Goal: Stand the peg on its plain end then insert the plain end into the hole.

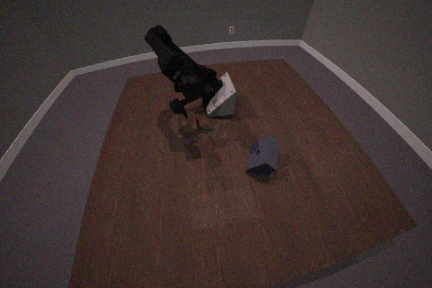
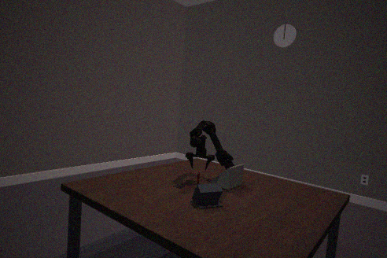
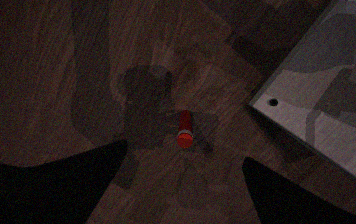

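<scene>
— Peg [image 3: 185,129] position?
— Upright on the table [image 1: 170,211], white band uppermost, near the sloped panel [image 1: 264,154] and untouched.
— Gripper [image 2: 199,163] state?
— Fingers are spread wide and nothing is grasped; it is held above the peg.

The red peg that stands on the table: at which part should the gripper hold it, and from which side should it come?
The peg stands upright, banded end up, under the open gripper. Probably best: descend from above and pinch near the white band, leaving the plain lower end free for the hole.
</scene>
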### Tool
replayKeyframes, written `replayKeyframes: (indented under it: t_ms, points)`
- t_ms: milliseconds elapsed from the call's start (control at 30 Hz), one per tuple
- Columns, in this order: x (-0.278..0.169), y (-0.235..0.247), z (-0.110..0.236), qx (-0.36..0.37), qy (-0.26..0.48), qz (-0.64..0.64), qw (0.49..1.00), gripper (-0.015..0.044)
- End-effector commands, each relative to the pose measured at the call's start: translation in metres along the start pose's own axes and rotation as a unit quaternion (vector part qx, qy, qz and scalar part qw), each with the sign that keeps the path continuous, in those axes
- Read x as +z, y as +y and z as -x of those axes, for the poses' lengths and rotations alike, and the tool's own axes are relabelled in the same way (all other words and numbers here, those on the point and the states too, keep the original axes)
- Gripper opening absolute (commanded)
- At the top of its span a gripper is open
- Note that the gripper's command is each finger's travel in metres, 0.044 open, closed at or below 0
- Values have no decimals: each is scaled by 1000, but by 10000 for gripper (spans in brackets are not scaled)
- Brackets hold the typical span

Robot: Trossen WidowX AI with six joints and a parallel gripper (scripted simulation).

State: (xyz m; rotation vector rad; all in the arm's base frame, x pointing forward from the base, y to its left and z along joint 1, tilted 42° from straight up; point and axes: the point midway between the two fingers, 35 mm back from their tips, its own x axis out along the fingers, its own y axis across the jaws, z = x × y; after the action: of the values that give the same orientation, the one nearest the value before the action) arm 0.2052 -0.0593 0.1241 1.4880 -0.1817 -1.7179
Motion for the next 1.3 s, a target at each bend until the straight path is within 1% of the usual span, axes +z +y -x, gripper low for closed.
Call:
replayKeyframes:
  t_ms: [0, 1133, 1267]
  points:
    - [0, 0, -5, 1, -1, -4, 1000, 440]
    - [1, 1, -60, 3, -1, -4, 1000, 440]
    - [1, 1, -62, 3, -2, -4, 1000, 440]
